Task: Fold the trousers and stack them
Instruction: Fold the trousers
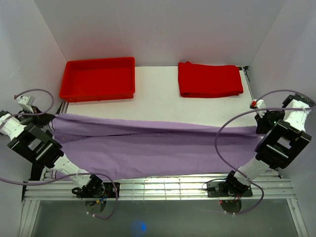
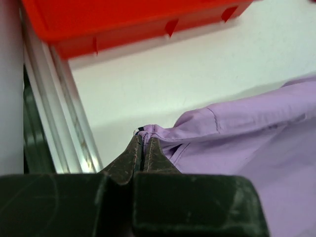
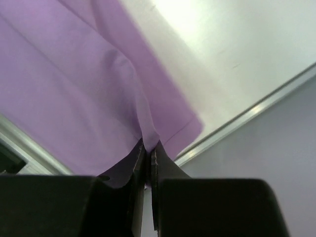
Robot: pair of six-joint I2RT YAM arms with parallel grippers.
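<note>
Both ends are pinched. The left gripper (image 2: 144,146) is squeezed tight on a corner of the trousers (image 1: 148,148), and the lilac cloth runs off to the right of its fingers. The red tray (image 2: 123,22) sits just ahead of them, across bare white table (image 1: 158,101). The right gripper (image 3: 148,147) is clamped on the other end, with fabric fanning up and left from its fingertips and the table's metal edge to their right. Between the two, the trousers span the table as one long band, and the folded red cloth (image 1: 210,80) lies beyond it.
</note>
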